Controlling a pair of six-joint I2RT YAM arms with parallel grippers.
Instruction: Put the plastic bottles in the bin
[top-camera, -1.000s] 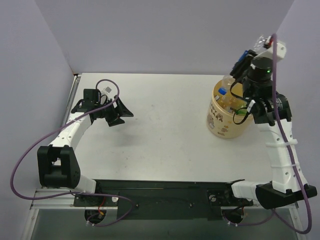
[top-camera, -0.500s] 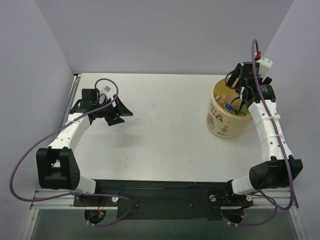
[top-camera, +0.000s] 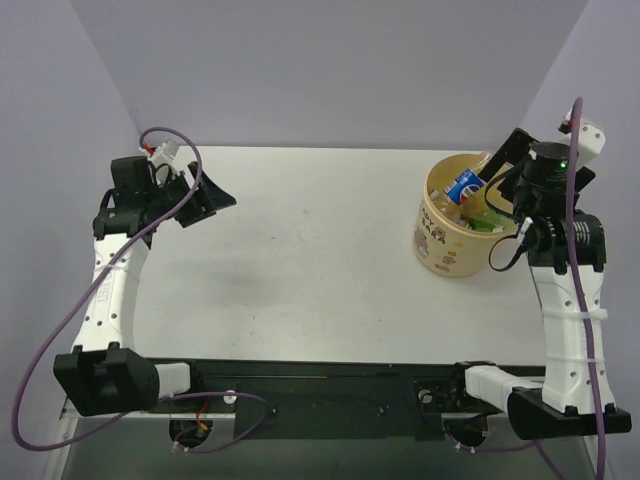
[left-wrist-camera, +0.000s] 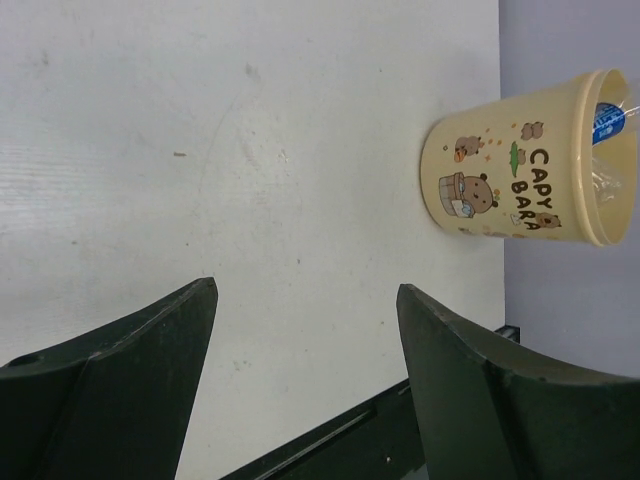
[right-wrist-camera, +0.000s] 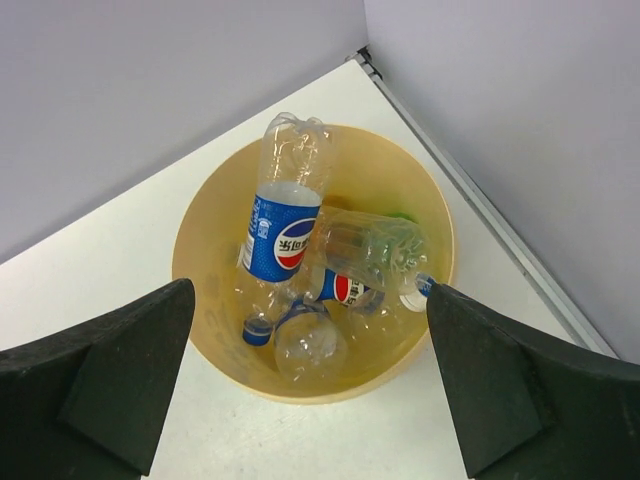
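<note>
The tan bin (top-camera: 440, 245) with its cartoon label stands at the table's far right and also shows in the left wrist view (left-wrist-camera: 500, 180). Several plastic bottles lie inside the bin (right-wrist-camera: 200, 240). A clear one with a blue Pepsi label (right-wrist-camera: 283, 220) leans on the wall, a plain clear one (right-wrist-camera: 375, 250) lies across a second Pepsi bottle (right-wrist-camera: 345, 290), and a clear one (right-wrist-camera: 310, 348) sits low. Every bottle I see is in the bin. My right gripper (right-wrist-camera: 310, 290) hangs open above the bin (top-camera: 492, 183), holding nothing. My left gripper (top-camera: 208, 208) is open and empty at the far left (left-wrist-camera: 305, 290).
Purple walls close the table at the back and sides, and the bin sits near the back right corner (right-wrist-camera: 362, 55). A black rail (top-camera: 330, 385) with the arm bases runs along the near edge. Purple cables (top-camera: 60, 330) loop off both arms.
My right gripper opened and let go of a bottle, which now lies in the bin, and the arm moved sideways and slightly down. My left arm swung back toward the far left corner.
</note>
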